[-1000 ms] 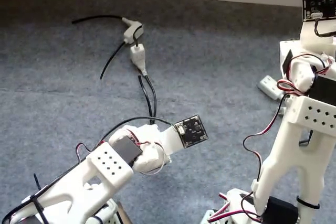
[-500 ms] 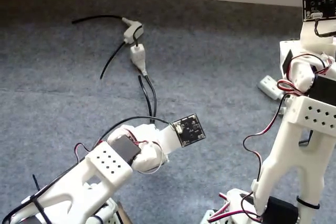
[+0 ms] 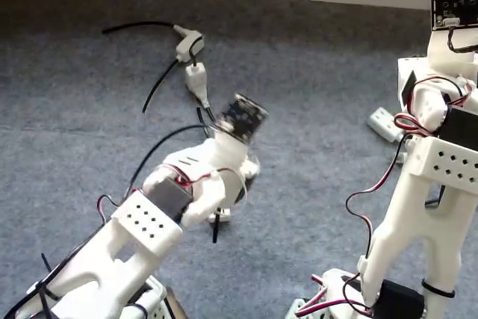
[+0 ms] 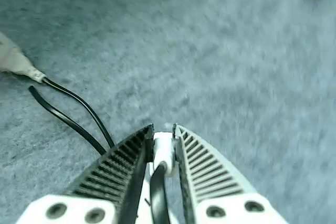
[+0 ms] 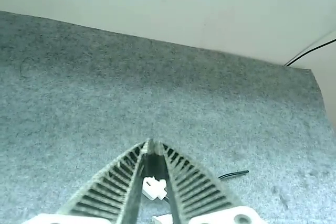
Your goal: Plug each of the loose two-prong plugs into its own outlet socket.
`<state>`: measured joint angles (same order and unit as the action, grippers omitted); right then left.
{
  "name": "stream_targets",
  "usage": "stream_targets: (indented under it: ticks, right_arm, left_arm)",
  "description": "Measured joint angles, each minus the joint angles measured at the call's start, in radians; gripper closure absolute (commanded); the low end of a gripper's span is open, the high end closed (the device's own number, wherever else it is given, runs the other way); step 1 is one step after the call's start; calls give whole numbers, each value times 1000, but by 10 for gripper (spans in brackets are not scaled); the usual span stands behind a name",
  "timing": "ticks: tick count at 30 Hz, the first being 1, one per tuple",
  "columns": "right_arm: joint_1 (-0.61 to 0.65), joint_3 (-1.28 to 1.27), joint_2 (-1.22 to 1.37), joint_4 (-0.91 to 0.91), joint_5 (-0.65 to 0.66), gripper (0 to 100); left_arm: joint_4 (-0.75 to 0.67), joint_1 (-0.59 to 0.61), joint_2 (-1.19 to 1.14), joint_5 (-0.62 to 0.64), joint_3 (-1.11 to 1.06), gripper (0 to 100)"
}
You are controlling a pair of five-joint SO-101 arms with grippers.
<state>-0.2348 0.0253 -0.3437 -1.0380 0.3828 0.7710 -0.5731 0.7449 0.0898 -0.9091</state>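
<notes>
My left gripper (image 4: pixel 164 129) is shut on a small white plug (image 4: pixel 163 148) whose black cable runs back between the fingers. It hangs above grey carpet, near two black cables (image 4: pixel 73 111) that lead to a white connector (image 4: pixel 10 62). In the high view the left arm (image 3: pixel 198 177) is mid-table, its wrist raised toward a white socket piece (image 3: pixel 196 78) and a white plug (image 3: pixel 187 44) lying end to end. My right gripper (image 5: pixel 150 144) is shut, held high and facing the far wall. A small white piece (image 5: pixel 155 188) shows between its fingers; whether it is held I cannot tell.
A white outlet block (image 3: pixel 385 123) lies on the carpet beside the right arm (image 3: pixel 441 155). Black cables (image 3: pixel 160 80) trail from the far connectors. A thin black wire (image 5: pixel 233 174) lies on the carpet at the right. The pale wall (image 5: pixel 168 3) bounds the far edge.
The left arm has risen and swung toward the far connectors, its wrist turning upward, with the plug still in its gripper. The right arm has not moved.
</notes>
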Motion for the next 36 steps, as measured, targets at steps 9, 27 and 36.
stream_targets:
  ticks: [9,27,36]
  right_arm:
    - [-15,32,0,0,0,991]
    - [330,35,-241,-253,0,991]
    - [551,-121,-342,-373,328,991]
  left_arm:
    - [-311,384,-2,796,87,995]
    - [-425,388,-2,1022,114,994]
    - [-529,387,2,1209,114,994]
